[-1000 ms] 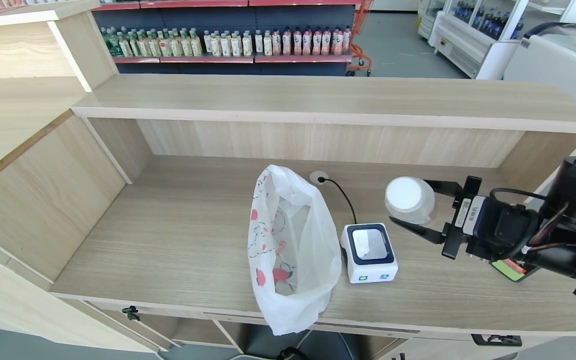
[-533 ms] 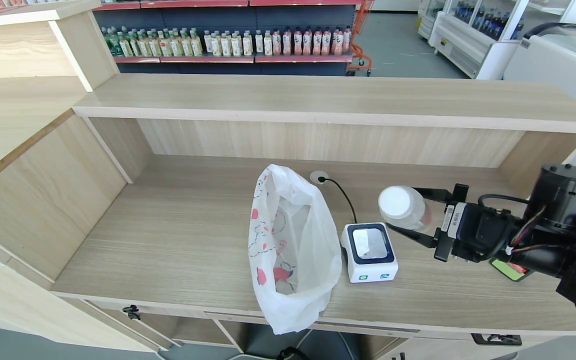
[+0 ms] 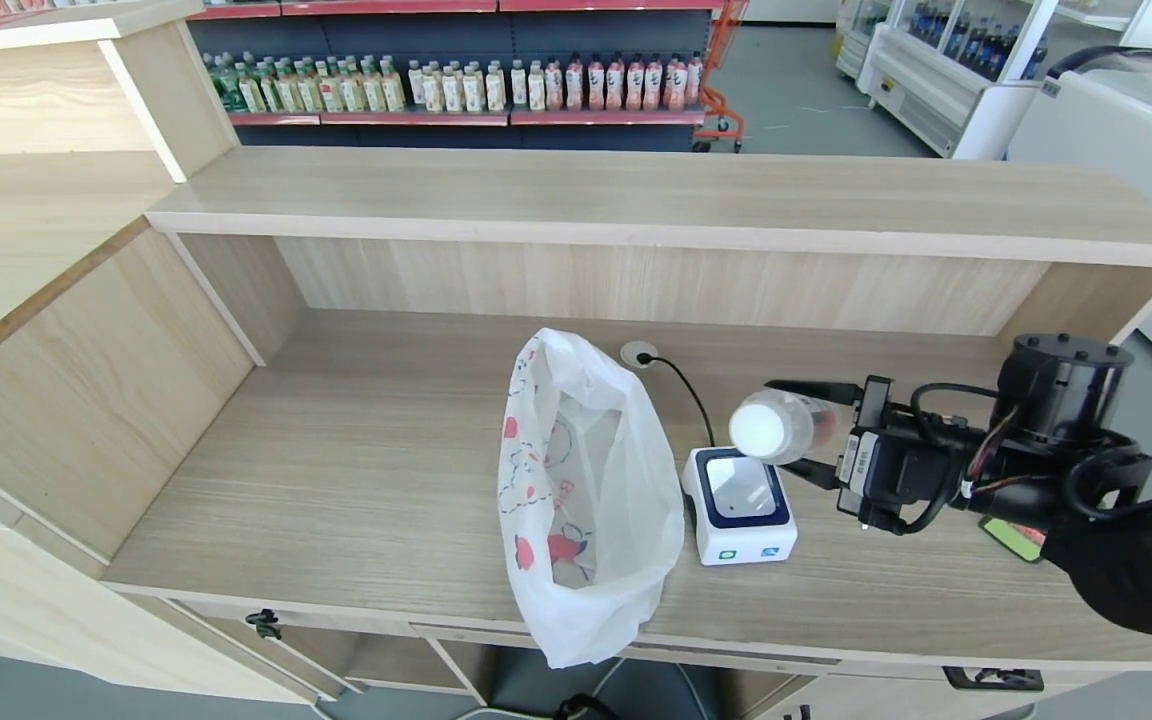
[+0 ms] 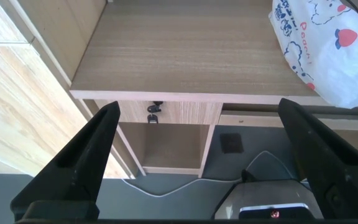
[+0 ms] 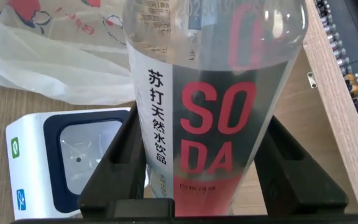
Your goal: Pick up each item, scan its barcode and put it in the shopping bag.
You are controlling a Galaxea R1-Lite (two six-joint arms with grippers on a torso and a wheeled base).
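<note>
Black right arm held roughly level, coming in from the robot's right, wrist turned toward its left; black two-finger right gripper (image 3: pixel 784 425) clamped on a tilted, roughly upright clear plastic soda bottle with red label (image 3: pixel 768 428), one finger on each side; black left gripper (image 4: pixel 197 155) has fingers spread wide, nothing between them.

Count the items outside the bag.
2: a bottle in the right gripper by the scanner, and a flat green item on the counter, partly hidden under the right arm. Others may be hidden.
</note>
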